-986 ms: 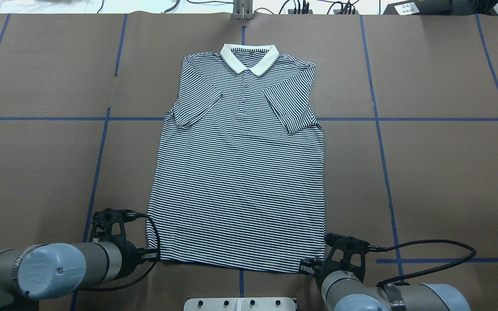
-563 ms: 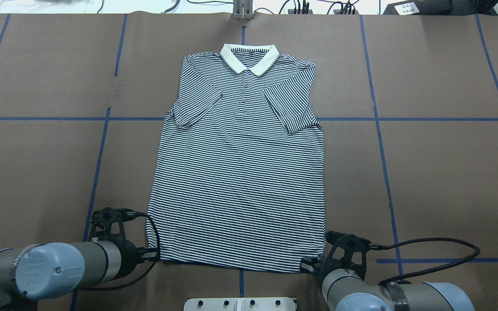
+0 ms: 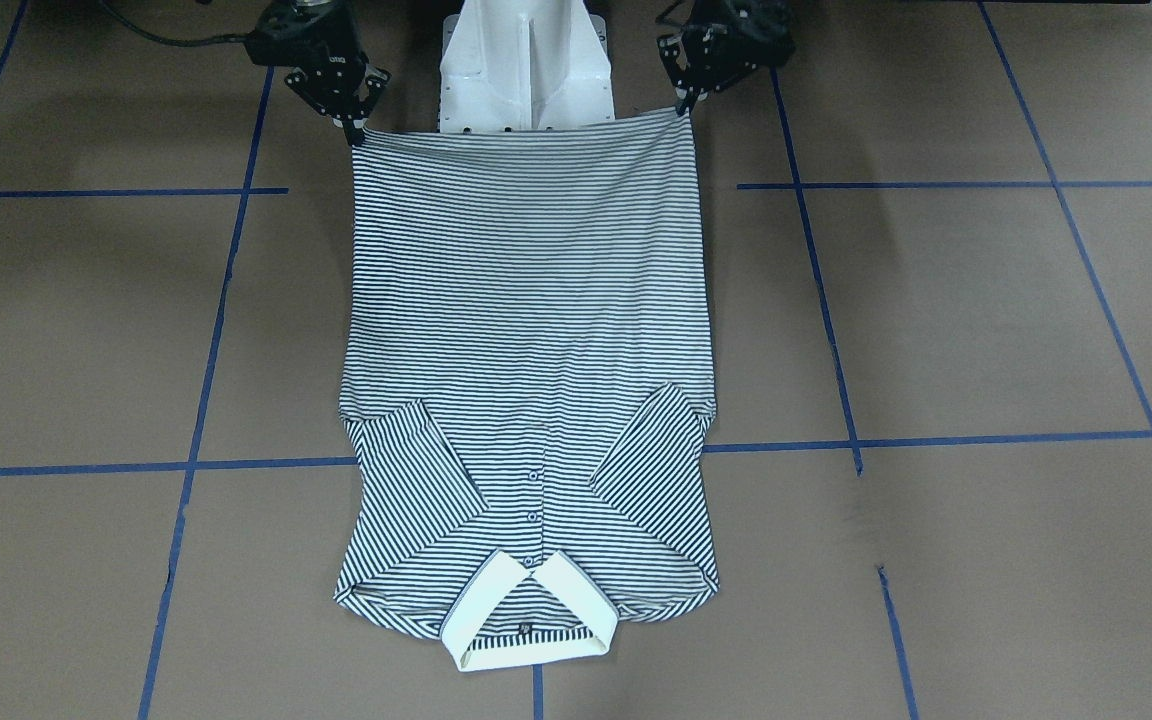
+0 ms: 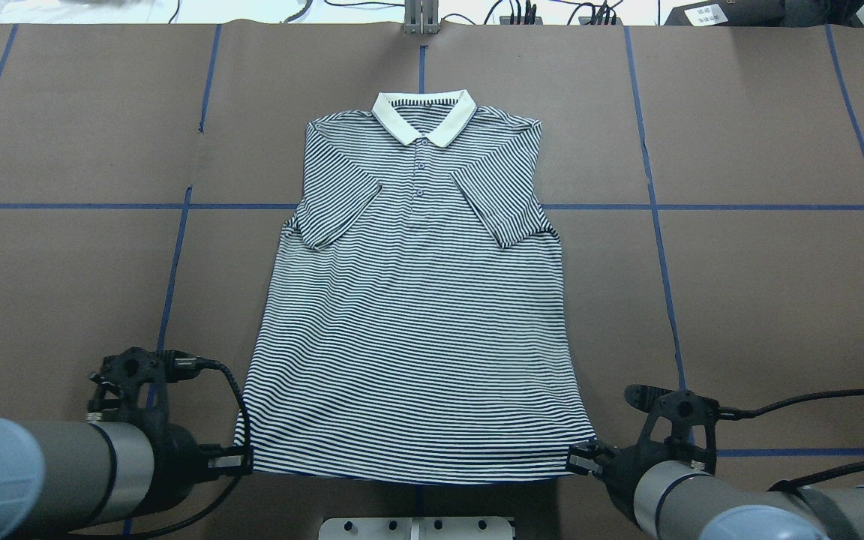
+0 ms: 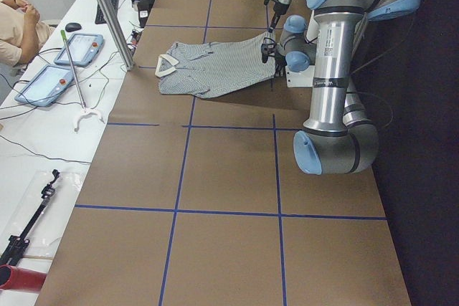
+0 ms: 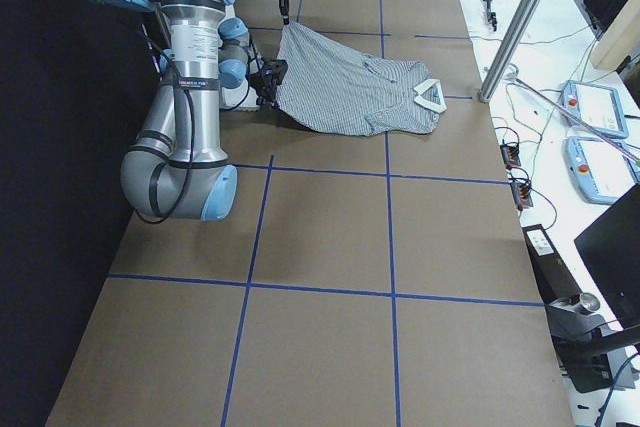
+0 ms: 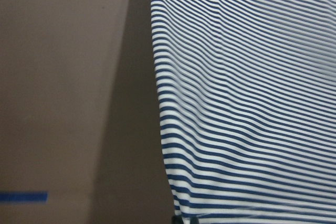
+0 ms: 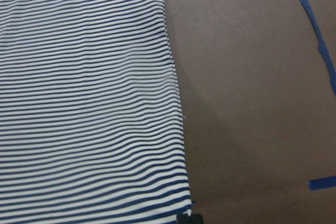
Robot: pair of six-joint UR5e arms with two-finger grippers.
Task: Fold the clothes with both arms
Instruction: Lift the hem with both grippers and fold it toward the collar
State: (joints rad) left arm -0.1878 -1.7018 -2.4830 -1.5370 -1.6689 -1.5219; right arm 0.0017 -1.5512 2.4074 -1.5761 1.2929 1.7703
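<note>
Both tools have risen and spread apart since a second ago, lifting the polo shirt's (image 4: 417,322) hem (image 4: 409,472) off the table (image 4: 777,300) and dragging the garment slightly toward the robot. Nearest the base, the left tool (image 4: 241,461) is clamped on the hem's left corner and the right tool (image 4: 578,459) on its right corner. Farther out the striped body slopes down to the table, with the sleeves (image 4: 338,206) folded in over the chest and the cream collar (image 4: 423,118) flat at the far end.

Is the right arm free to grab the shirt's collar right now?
Probably not: the right gripper is shut on a hem corner of the shirt, and the collar lies at the far end.
</note>
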